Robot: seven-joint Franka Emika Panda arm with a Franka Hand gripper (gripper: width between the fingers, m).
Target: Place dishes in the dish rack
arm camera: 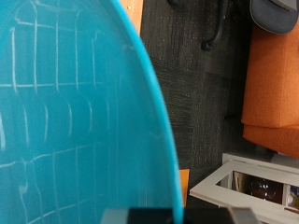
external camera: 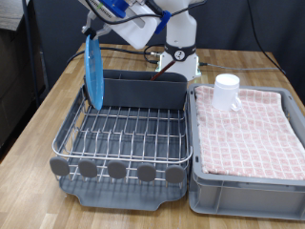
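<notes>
My gripper [external camera: 91,32] is shut on the top edge of the round bright-blue plate [external camera: 93,69] and holds it upright on edge over the back left corner of the dish rack [external camera: 124,134]. The plate's lower edge is down at the wire grid beside the grey utensil trough [external camera: 143,89]. In the wrist view the plate [arm camera: 65,121] fills most of the picture. The small white cup [external camera: 226,91] stands on the pink checked cloth. The wooden spoon stands in the grey utensil trough.
A grey tub [external camera: 248,186] lined with pink checked cloth [external camera: 253,129] sits at the exterior view's right of the rack. The robot base [external camera: 179,48] stands behind the rack. Round grey tabs [external camera: 116,170] line the rack's front edge. Wooden table [external camera: 38,124] lies all around.
</notes>
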